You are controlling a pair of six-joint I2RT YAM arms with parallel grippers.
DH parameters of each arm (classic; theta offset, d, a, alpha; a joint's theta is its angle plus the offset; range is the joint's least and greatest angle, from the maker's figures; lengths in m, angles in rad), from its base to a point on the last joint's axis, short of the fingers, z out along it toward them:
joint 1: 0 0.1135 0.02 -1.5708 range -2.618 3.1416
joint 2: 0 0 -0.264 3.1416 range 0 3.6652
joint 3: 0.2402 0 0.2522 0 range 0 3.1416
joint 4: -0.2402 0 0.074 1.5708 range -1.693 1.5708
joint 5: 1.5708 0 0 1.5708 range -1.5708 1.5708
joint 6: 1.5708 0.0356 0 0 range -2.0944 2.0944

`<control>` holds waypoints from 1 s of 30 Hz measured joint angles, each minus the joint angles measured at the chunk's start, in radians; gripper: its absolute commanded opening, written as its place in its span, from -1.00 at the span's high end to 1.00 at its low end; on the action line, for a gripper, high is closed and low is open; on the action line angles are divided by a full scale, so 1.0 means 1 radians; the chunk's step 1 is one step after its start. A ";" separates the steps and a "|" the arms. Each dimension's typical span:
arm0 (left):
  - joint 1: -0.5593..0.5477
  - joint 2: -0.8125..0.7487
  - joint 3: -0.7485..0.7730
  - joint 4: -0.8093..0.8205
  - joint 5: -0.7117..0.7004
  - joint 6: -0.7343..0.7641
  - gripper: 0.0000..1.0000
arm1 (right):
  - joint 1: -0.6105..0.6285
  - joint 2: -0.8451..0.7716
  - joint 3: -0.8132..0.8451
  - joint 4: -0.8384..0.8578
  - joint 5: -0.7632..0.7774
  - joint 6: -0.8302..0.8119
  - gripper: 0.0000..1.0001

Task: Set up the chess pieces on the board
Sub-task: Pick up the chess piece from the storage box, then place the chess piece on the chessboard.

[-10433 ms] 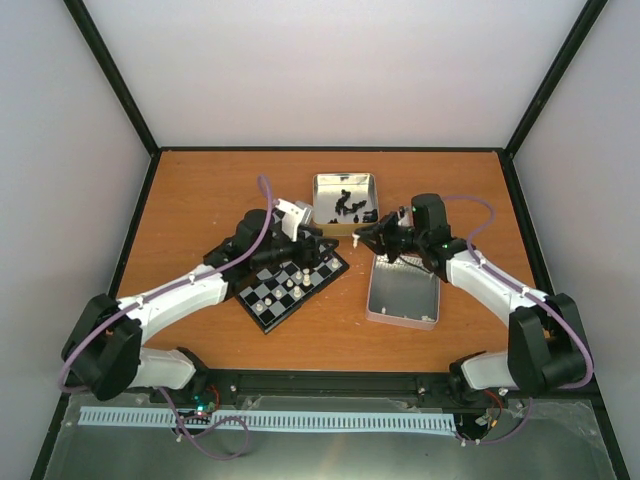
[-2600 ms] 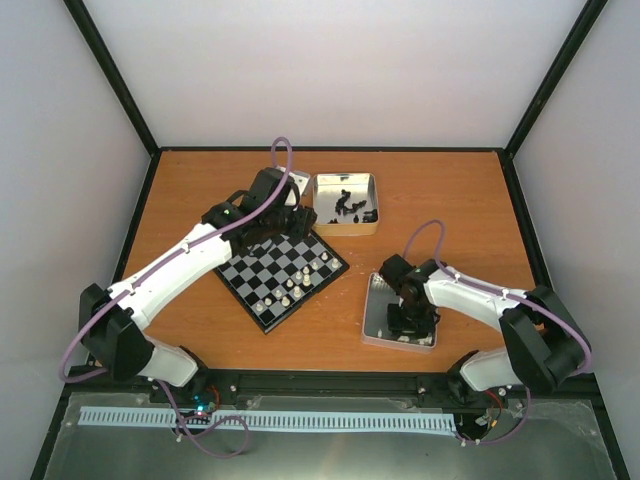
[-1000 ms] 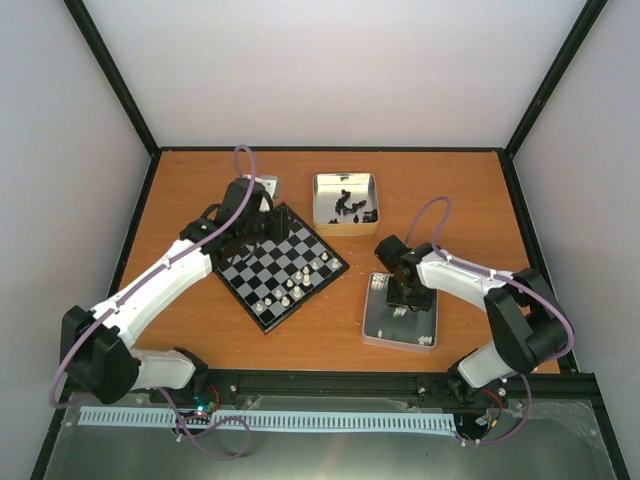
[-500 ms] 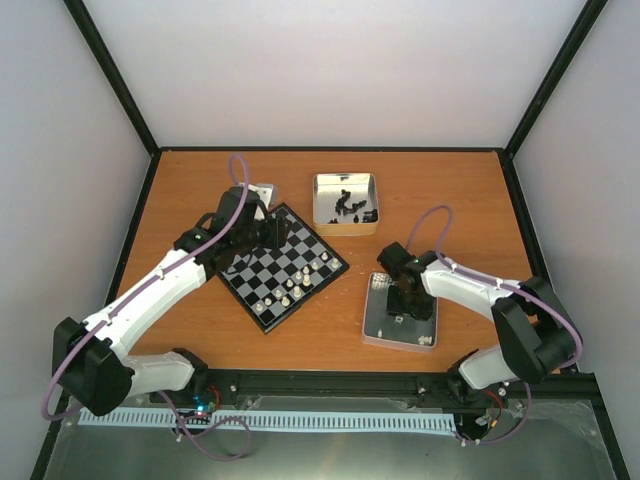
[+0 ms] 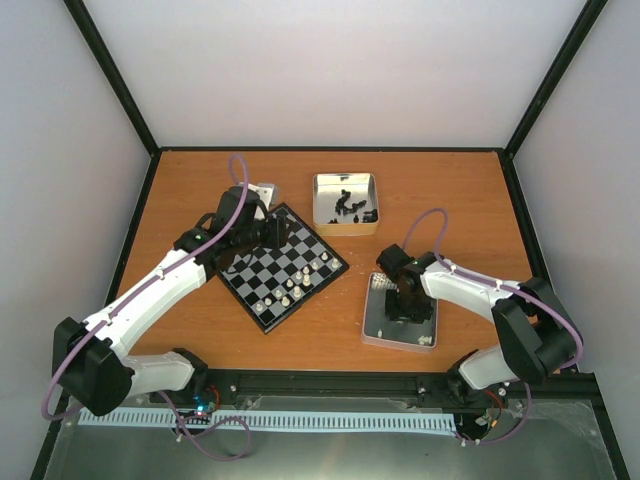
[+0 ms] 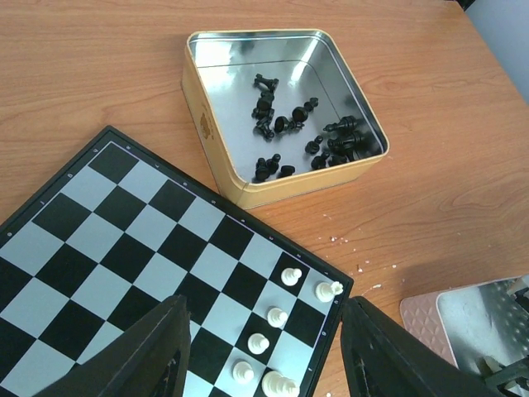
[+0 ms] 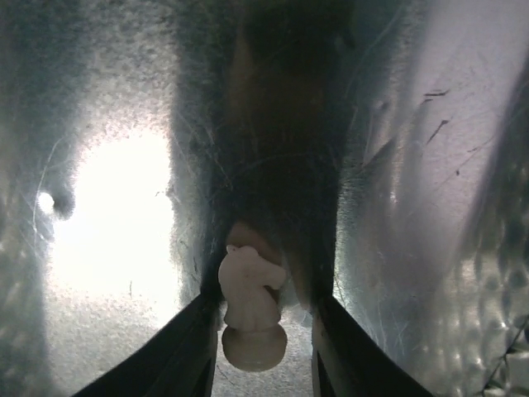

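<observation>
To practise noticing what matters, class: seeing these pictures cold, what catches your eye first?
The board, angled left of centre, carries about a dozen cream-white pieces lined up along one side, with the left gripper open above it. Beyond it a gold tin holds loose black chessmen. In the flat tin by the right arm, the right gripper straddles a white knight.

We log the right jaws gone from the gold tin into the flat tin, now flanking a white knight. Left jaws retreated to the board's far-left corner.
</observation>
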 measured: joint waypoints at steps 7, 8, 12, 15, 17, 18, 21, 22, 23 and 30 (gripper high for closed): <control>0.000 0.000 0.000 0.005 0.004 -0.002 -0.01 | 0.004 0.001 0.000 -0.011 -0.003 -0.023 0.67; 0.000 0.000 0.000 0.006 0.005 -0.003 -0.01 | 0.004 0.001 0.000 -0.010 -0.002 -0.022 0.67; 0.000 0.000 -0.002 0.006 0.017 -0.002 -0.02 | 0.005 0.000 0.001 -0.009 0.005 -0.023 0.68; 0.000 0.000 -0.005 0.010 0.064 0.001 -0.04 | 0.006 -0.027 0.001 0.007 0.022 -0.038 0.67; 0.000 0.002 -0.005 0.021 0.123 0.009 -0.10 | 0.007 -0.080 0.001 0.037 0.026 -0.063 0.64; 0.000 0.004 -0.005 0.029 0.162 0.013 -0.13 | 0.009 -0.110 0.003 0.050 0.025 -0.076 0.64; 0.000 0.024 -0.005 0.050 0.285 0.027 -0.36 | 0.022 -0.237 0.016 0.130 -0.005 -0.139 0.63; 0.000 0.034 -0.003 0.052 0.322 0.035 -0.43 | 0.026 -0.276 0.022 0.166 -0.025 -0.161 0.64; 0.000 0.042 0.001 0.052 0.354 0.043 -0.48 | 0.029 -0.311 0.027 0.206 -0.049 -0.182 0.65; 0.000 0.102 0.080 0.047 0.606 0.069 -0.47 | 0.040 -0.391 0.089 0.409 -0.226 -0.255 0.67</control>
